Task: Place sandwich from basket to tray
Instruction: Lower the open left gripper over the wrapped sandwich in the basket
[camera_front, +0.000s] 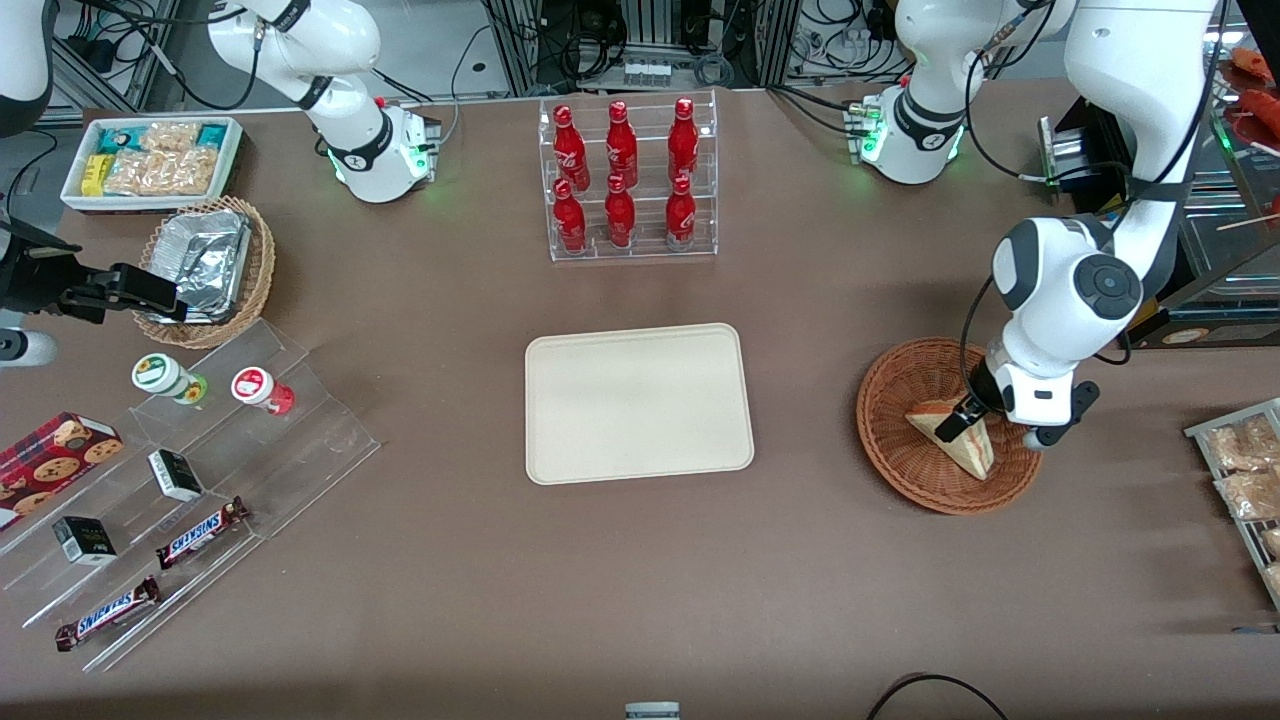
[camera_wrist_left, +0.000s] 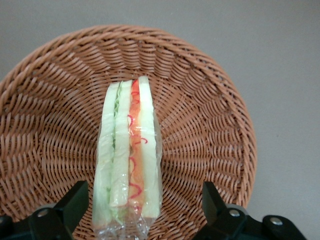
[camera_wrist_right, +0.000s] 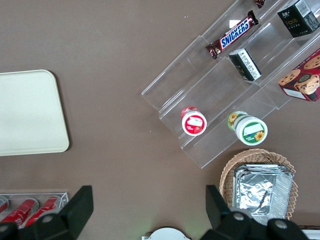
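Clear-wrapped triangular sandwich (camera_wrist_left: 128, 160) lies in round reddish-brown wicker basket (camera_wrist_left: 210, 125); left gripper (camera_wrist_left: 142, 202) spread wide, straddling it, not touching. Cream rectangular tray (camera_front: 638, 402) bare.

Brown table (camera_front: 640, 580), cable-cluttered racks (camera_front: 640, 40)

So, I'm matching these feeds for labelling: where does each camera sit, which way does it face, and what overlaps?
Front view: high above the table, looking down; both arms show, open gripper over the triangular clear-wrapped sandwich.
Left wrist view: looks down past its fingers at the sandwich in the reddish-brown wicker basket.
Right wrist view: looks down on the cream rectangular tray, also seen in front view.
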